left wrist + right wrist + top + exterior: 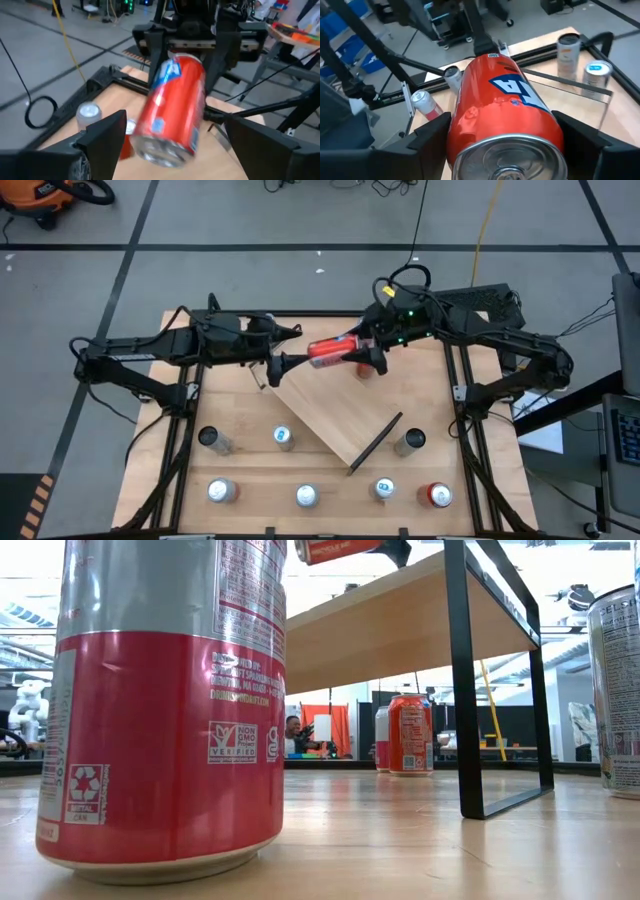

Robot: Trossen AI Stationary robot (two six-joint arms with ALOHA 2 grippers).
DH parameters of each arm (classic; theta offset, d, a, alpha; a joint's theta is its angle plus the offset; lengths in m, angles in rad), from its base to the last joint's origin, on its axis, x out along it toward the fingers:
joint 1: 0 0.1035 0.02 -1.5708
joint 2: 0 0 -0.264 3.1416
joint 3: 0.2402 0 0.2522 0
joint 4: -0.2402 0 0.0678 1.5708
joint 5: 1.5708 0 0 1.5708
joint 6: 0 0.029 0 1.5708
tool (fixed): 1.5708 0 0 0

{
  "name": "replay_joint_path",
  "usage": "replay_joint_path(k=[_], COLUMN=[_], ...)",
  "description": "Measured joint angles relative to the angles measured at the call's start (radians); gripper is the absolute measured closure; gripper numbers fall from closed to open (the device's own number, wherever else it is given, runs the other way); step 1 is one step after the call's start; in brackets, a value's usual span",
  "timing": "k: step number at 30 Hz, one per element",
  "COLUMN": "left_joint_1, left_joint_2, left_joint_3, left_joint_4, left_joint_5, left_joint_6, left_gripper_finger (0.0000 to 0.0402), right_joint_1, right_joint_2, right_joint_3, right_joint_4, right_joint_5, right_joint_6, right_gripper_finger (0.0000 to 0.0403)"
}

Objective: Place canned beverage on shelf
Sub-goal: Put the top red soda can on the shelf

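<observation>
A red beverage can (330, 352) lies on its side in the air over the far corner of the shelf (330, 415), a light-wood board with a black rail (375, 442) that stands askew on the tabletop. My right gripper (505, 150) is shut on the can (505, 110). My left gripper (175, 145) is open; its fingers (105, 137) stand on either side of the can's other end (162, 150) with gaps showing. In the low view the can (335, 550) shows above the shelf top (390, 620). My right gripper pinches the can's round side wall (462, 125) between its two fingers (427, 137), at the end nearer the right arm. The fingers come roughly level from the table's right side and lie along the can. The can is lifted clear of the shelf, lying nearly level.
Several upright cans stand on the tabletop near its front edge, among them a silver one (306, 496) and a red one (437, 496). Two dark cans (208, 438) (412, 440) flank the shelf. An orange can (408, 735) stands beyond the shelf's black leg (465, 690).
</observation>
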Motion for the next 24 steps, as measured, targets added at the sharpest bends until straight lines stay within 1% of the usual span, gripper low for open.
replay_joint_path(k=[3, 8, 13, 15, 20, 24], left_joint_1=[0.001, 0.000, 0.000, 0.000, 0.000, 0.000], left_joint_2=[0.001, 0.015, 0.043, 0.054, 0.074, 0.092], left_joint_3=[0.000, 0.000, -0.002, -0.001, -0.001, -0.001], left_joint_4=[-0.011, -0.024, -0.050, -0.039, -0.040, -0.043], left_joint_5=[-0.003, -0.012, 0.010, 0.033, 0.074, 0.080], left_joint_6=[0.046, 0.073, 0.074, 0.072, 0.066, 0.065], left_gripper_finger=[0.0058, 0.0053, 0.0014, 0.0005, 0.0009, 0.0010], right_joint_1=[0.017, 0.037, 0.051, 0.051, 0.050, 0.049], right_joint_2=[0.017, 0.033, 0.037, 0.036, 0.036, 0.036], right_joint_3=[0.000, 0.000, 0.000, 0.000, 0.000, 0.000], right_joint_4=[0.030, 0.035, 0.040, 0.041, 0.059, 0.087], right_joint_5=[0.001, 0.002, 0.004, 0.005, 0.010, 0.009], right_joint_6=[-0.019, -0.019, -0.019, -0.019, -0.019, -0.019], right_gripper_finger=[0.0129, 0.0129, 0.0129, 0.0129, 0.0129, 0.0129])
